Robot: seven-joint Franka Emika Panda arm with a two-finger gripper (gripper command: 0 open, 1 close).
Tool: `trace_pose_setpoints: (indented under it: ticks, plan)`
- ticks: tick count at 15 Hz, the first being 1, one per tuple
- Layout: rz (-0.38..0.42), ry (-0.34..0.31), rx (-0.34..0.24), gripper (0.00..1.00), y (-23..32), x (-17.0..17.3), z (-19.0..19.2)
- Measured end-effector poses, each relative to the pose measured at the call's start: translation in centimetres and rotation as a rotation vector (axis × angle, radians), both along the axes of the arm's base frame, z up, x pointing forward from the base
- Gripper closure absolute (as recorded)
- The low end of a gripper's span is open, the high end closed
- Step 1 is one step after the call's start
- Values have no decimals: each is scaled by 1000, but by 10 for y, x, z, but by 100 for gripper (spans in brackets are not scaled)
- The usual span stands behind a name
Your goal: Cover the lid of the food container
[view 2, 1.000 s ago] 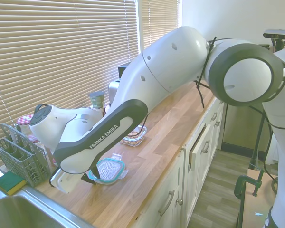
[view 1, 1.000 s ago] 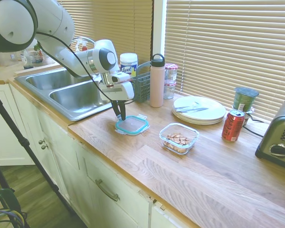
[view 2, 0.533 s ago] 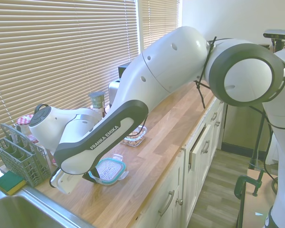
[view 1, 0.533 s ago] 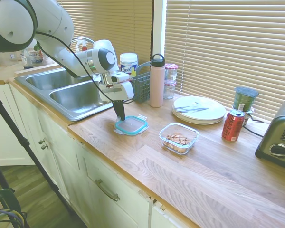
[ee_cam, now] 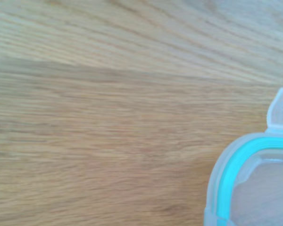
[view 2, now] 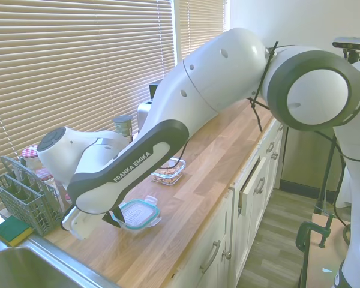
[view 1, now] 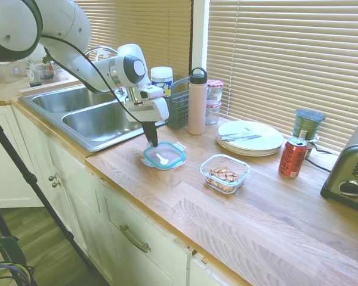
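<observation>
Gripping the lid [view 1: 164,156] at its sink-side edge, my gripper [view 1: 151,143] has both dark fingers pinched together on the rim; no gap shows betw. them in the first ext. view. In the second ext. view my forearm hides most of the fingertips, so the exact contact is hard to read there, but the lid [view 2: 135,212] sits tilted, w/ the end by my fingers raised off the wood and the far end low, at or near the surface.

Lid is clear plastic w/ a teal seal and small clear tabs. Wrist cam shows only one rounded corner of it [ee_cam: 254,179] plus a tab, over the wood grain of the countertop [ee_cam: 108,117].

Food container [view 1: 225,173] stands open on the countertop [view 1: 274,214], apart from the lid, toward the toaster end, brown nuts inside. Nothing covers it.

Behind the lid: sink [view 1: 83,116], grey utensil caddy [view 1: 179,101], pink bottle w/ black cap [view 1: 197,101], white wipes tub [view 1: 161,80]. Past the container: stacked white plates [view 1: 250,138], red soda can [view 1: 292,157], green jar w/ dark lid [view 1: 308,124], toaster [view 1: 351,173] at the frame edge.
</observation>
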State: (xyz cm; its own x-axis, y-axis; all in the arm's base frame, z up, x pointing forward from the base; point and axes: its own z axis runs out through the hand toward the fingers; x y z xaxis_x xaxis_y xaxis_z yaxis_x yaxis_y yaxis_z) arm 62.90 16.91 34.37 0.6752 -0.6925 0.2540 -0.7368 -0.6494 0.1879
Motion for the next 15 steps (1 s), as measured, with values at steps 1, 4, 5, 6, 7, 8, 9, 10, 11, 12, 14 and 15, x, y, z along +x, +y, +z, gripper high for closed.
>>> trace_pose_setpoints:
  ticks: [1,4,5,6,7,8,9,10,11,12,14,15]
  plan:
    - [0,-8,5,100,-1,-2,8]
    - [-1,-26,27,100,-4,-12,32]
    - [-1,-32,38,100,-5,-16,40]
    - [-2,-39,49,100,-7,-19,50]
    - [-3,-47,62,100,-10,-21,60]
    - [-3,-52,76,100,-15,-22,68]
    - [-4,-58,87,100,-19,-23,76]
    - [-5,-61,97,100,-22,-24,81]
    - [-4,-62,105,100,-26,-25,85]
    - [-3,-61,111,100,-28,-28,88]
    - [0,-63,123,100,-33,-32,95]
    - [1,-66,131,100,-36,-34,100]
